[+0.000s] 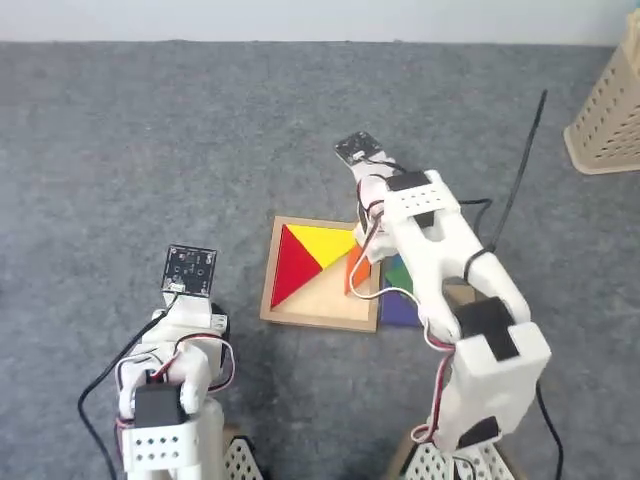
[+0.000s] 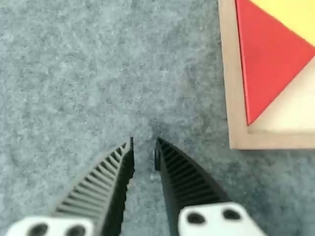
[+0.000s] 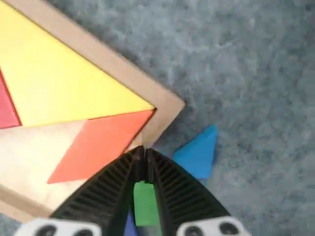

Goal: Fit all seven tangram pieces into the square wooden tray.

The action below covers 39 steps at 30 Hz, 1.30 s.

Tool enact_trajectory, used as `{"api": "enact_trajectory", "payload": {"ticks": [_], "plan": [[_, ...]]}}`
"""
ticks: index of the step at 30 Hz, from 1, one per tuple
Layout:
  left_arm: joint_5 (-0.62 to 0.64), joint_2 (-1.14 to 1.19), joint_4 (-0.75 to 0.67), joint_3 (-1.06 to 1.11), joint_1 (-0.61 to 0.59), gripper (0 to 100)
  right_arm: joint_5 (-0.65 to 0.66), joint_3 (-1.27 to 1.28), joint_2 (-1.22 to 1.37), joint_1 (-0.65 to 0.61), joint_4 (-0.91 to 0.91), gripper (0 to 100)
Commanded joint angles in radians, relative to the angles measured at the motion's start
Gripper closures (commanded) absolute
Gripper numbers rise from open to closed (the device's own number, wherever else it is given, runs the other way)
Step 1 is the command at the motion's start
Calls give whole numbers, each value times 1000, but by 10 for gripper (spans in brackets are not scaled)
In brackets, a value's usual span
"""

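Nearest, low at the left, the left claw hung over bare grey surface, its fingers a narrow gap apart and holding nothing. It stood just off the tray's rim, seemingly parked there so as not to crowd the other arm.

Next came the square wooden tray. The red triangle lay flat against its left side and the yellow triangle along its far side, the two meeting edge to edge, with pale bare wood showing below them. The orange piece lay by the right rim under the yellow one's tip and looked seated.

The right claw had its tips pinched together at that rim beside the orange piece, probably closed to nudge rather than grasp. The green piece and an indigo piece lay on the surface just outside the right rim, under that arm and handy for later. A blue piece lay just off the tray's far corner. Most of the fitting looked undone.
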Motion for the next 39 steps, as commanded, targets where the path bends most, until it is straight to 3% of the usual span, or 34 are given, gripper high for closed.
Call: {"api": "enact_trajectory", "payload": {"ticks": [1, 5, 10, 16, 23, 29, 39], "plan": [[8, -21, 0, -10, 3, 929, -9, 12, -177, 53, 42, 993], [8, -21, 0, -10, 3, 929, 11, 61, -295, 117, 119, 993], [8, -21, 0, -10, 3, 929, 155, 155, -351, 194, 217, 992], [8, -21, 0, -10, 3, 929, 325, 270, -361, 367, 177, 991], [8, -21, 0, -10, 3, 929, 427, 284, -361, 458, 170, 986], [8, -21, 0, -10, 3, 929, 588, 311, -361, 460, 168, 854], [8, -21, 0, -10, 3, 929, 646, 430, -351, 303, -1, 849]]}}
